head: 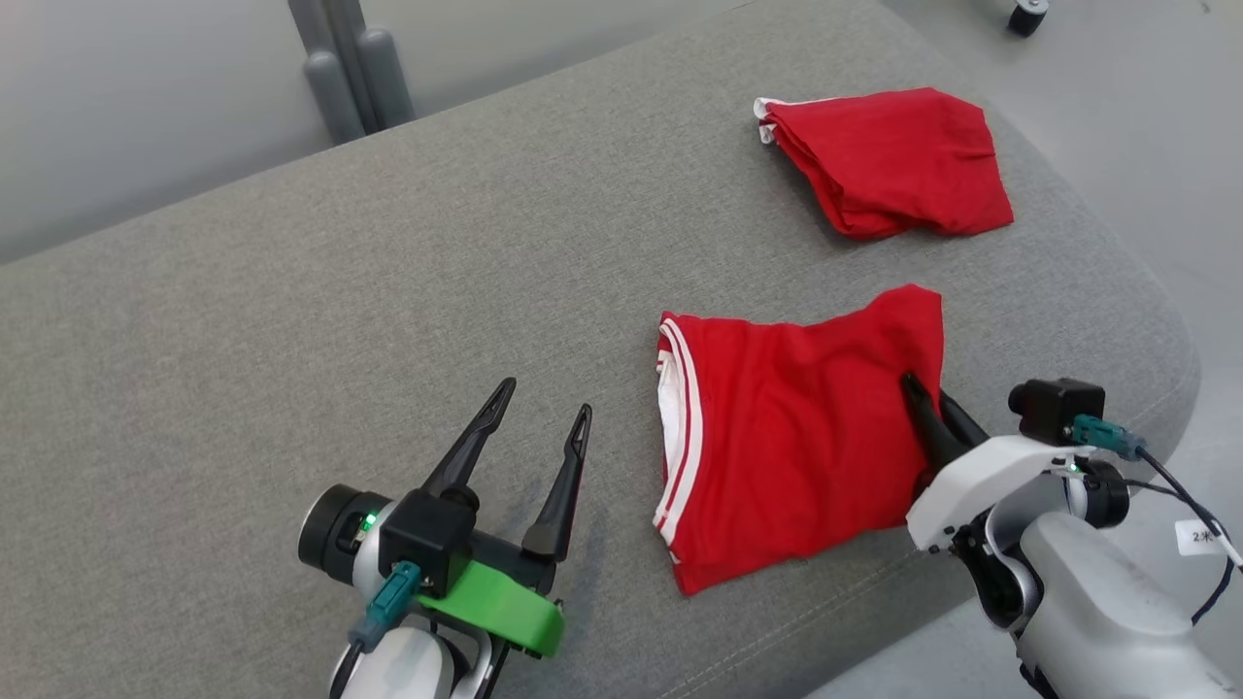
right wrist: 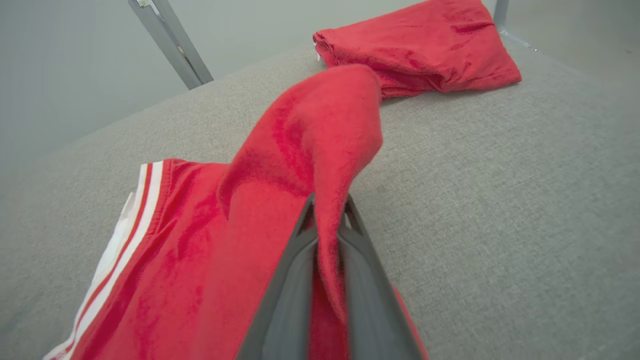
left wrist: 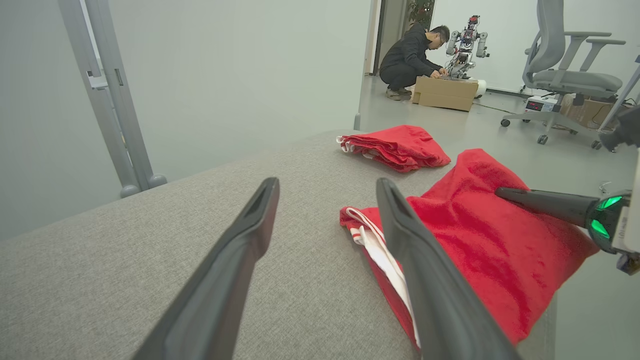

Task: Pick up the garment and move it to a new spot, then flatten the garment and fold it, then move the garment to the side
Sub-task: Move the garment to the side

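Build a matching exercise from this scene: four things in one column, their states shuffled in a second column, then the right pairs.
Column one
1. left gripper
2. right gripper
3. striped garment
4. far garment

Column two
A. lies apart, untouched, toward the far right of the grey cushion
B. open, holding nothing
C. shut on a lifted red corner
D. white-striped hem, one corner raised

Pairs: 1-B, 2-C, 3-D, 4-A

Left pincer (head: 545, 398): black fingers (head: 466, 451), green bracket (head: 495, 604)
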